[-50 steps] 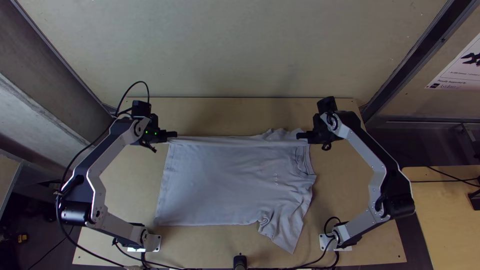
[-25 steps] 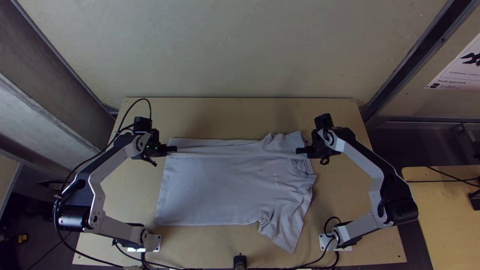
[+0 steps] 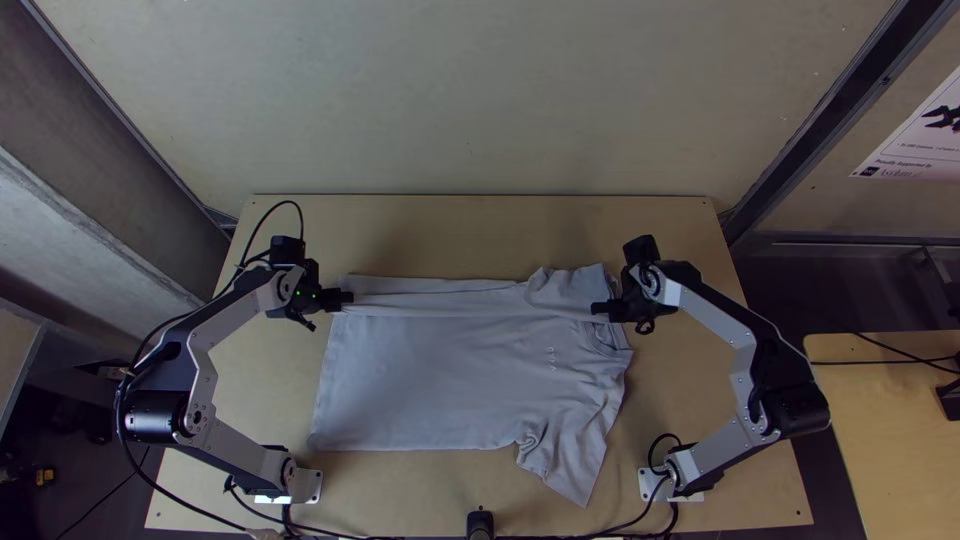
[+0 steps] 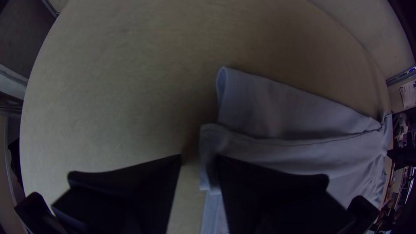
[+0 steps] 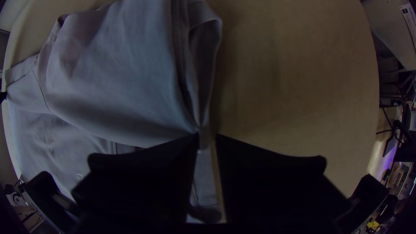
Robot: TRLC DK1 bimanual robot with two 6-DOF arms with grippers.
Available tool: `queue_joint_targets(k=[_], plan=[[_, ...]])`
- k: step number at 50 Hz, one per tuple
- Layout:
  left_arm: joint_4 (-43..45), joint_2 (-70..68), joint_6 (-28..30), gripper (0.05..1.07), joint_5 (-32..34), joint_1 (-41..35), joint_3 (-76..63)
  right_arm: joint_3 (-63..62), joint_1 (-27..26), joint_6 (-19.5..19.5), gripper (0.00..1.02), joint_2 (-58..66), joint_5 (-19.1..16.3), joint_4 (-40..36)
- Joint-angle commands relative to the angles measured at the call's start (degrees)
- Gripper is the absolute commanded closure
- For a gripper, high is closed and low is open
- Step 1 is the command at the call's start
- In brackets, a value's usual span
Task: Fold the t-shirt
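Left gripper (image 3: 345, 297): fingers (image 4: 268, 186) apart, edge of shirt (image 4: 294, 106) partly in the gap. Shirt lies in overlapping layers on table (image 4: 121, 99).

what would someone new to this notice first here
Probably the pale t-shirt, lying across the middle of the light wooden table with a fold along its far side. Then the left claw, black, at one end of that fold, and the right claw at the other.
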Motion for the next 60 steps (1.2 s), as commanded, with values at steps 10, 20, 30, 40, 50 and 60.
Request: queue_joint_targets(k=[10,20,30,40,50,60], plan=[[-8.86,-4.03,1.68,0.1,4.94,2.48,7.18,2.6,-0.57,1.51,0.16,-8.77,0.82,-5.92],[-15.45,-7.01,3.09,0.1,6.44,3.09,12.89,6.29,-1.36,1.86,0.15,-12.29,0.99,-12.78],[-23.63,-9.83,6.25,0.1,8.63,3.8,15.44,10.16,-1.53,4.06,0.1,-16.15,0.99,-19.55],[-33.82,-14.57,12.93,0.1,8.46,3.62,12.63,13.41,-0.39,5.02,0.1,-20.72,0.91,-28.34],[-49.2,-16.07,15.83,0.1,5.82,0.11,9.2,12.53,2.86,6.69,0.1,-24.85,0.82,-32.47],[-54.48,-18.62,18.82,0.1,1.6,-5.34,3.22,12.18,5.67,8.27,0.1,-25.38,0.55,-34.05]])
